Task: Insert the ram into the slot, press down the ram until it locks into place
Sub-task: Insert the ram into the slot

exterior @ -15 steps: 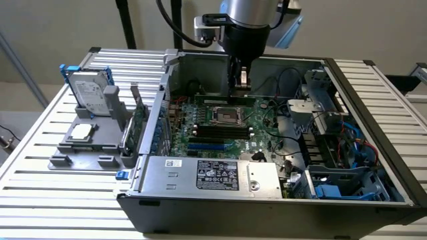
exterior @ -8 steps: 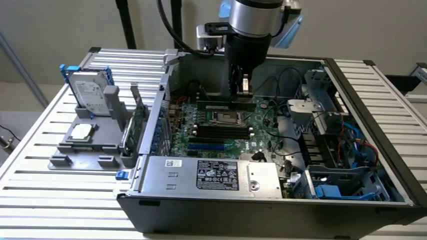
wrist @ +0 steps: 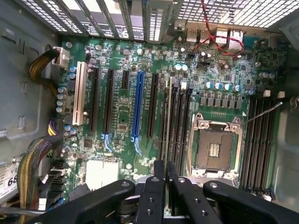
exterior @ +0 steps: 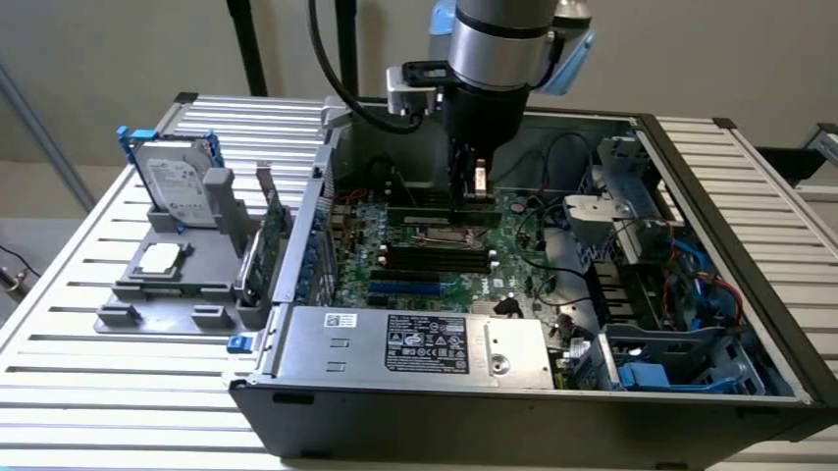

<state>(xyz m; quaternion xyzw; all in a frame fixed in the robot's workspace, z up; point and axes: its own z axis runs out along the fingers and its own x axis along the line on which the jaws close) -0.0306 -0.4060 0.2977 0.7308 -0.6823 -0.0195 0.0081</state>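
There isn't much lettering to make out from where I stand. In the wrist view, a white sticker (wrist: pixel 8 179) beside the yellow-and-black cable bundle (wrist: pixel 32 163) shows the digits "68", cut off at the picture's edge. In the exterior view, at lower middle, the power supply's black label (exterior: pixel 429 345) carries white print too small to read. The same goes for the white barcode sticker (exterior: pixel 334 321) beside it and the hard drive's label (exterior: pixel 177 186) at upper left.
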